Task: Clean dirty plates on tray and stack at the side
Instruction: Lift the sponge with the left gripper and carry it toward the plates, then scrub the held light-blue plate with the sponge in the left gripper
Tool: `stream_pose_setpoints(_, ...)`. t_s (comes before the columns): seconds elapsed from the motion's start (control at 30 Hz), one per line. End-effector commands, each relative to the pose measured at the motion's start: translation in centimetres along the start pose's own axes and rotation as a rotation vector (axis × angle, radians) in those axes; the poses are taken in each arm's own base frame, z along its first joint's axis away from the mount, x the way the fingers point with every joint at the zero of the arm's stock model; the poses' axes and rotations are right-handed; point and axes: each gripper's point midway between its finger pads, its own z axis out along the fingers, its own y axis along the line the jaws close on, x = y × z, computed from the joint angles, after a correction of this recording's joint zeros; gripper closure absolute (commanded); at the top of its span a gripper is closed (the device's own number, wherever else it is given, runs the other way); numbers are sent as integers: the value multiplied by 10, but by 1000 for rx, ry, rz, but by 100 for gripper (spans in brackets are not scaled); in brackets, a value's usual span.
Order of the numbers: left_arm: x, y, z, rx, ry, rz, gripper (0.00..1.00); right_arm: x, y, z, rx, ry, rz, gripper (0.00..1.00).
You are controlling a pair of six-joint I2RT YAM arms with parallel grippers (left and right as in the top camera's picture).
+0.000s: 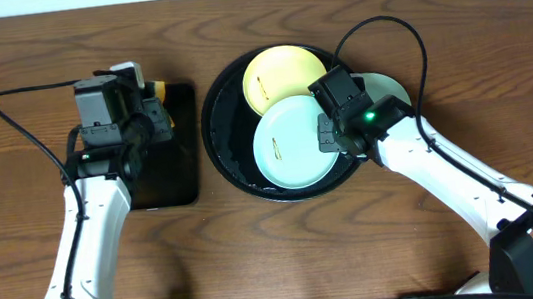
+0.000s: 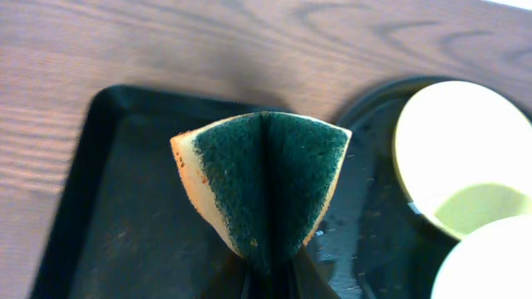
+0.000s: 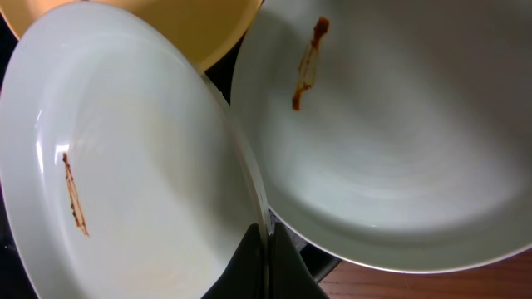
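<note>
The round black tray [image 1: 218, 145] holds a pale yellow plate [image 1: 283, 75] and, in front of it, a mint-blue plate [image 1: 292, 149]. My right gripper [image 3: 268, 249] is shut on that mint plate's [image 3: 141, 158] right rim; a brown smear [image 3: 75, 195] marks its face. A second mint plate [image 3: 399, 158] with a smear [image 3: 306, 66] lies just right of it, at the tray's right edge [image 1: 390, 87]. My left gripper [image 2: 270, 278] is shut on a folded green-and-yellow sponge [image 2: 264, 178], over the rectangular tray.
A small rectangular black tray [image 1: 170, 166] lies left of the round tray, under the left gripper. Brown wood tabletop [image 1: 288, 248] surrounds both trays. Black cables loop behind each arm.
</note>
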Motion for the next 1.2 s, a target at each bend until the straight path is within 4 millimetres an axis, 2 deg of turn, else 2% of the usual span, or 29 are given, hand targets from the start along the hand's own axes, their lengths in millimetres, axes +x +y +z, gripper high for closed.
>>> stream_pose_setpoints(0.0, 3, 16, 0, -99, 9, -2, 93, 3, 2, 1, 8, 0, -22, 99)
stream_pose_setpoints(0.07, 5, 8, -2, -54, 17, -81, 92, 4, 3, 1, 6, -2, -26, 99)
stream_pose_setpoints(0.13, -5, -7, -5, 28, -19, -60, 93, 4, 3, 1, 7, -2, -26, 99)
stream_pose_setpoints(0.17, -10, -7, -5, 28, -41, -45, 92, 4, 3, 1, 8, -2, -26, 99)
stream_pose_setpoints(0.23, -19, -4, -5, 6, -79, -48, 92, 4, 3, 1, 7, -2, -26, 99)
stream_pose_setpoints(0.33, -22, -2, -6, -13, -93, -6, 93, 4, 3, 1, 7, -1, -26, 99)
stream_pose_setpoints(0.4, -20, 17, -4, -124, -91, 5, 93, 4, 3, 1, 8, -2, -25, 99)
stream_pose_setpoints(0.47, -16, 17, -4, -121, -75, 5, 93, 4, 3, 1, 8, -2, -26, 99)
stream_pose_setpoints(0.6, -9, -20, -5, 89, -39, 23, 93, 4, 3, 1, 8, -2, -23, 99)
stream_pose_setpoints(0.73, 2, -23, -5, 110, 11, -3, 92, 8, 2, 7, 19, 17, 5, 98)
stream_pose_setpoints(0.83, 21, -40, -8, 212, 93, -11, 93, 15, 2, 17, 28, 52, 21, 98)
stream_pose_setpoints(1.0, 42, -43, -6, 218, 156, -1, 93, 20, 6, 25, 12, 79, 23, 98)
stream_pose_setpoints(1.17, 57, -60, -5, 249, 191, 55, 92, 29, 12, 36, -8, 128, 41, 99)
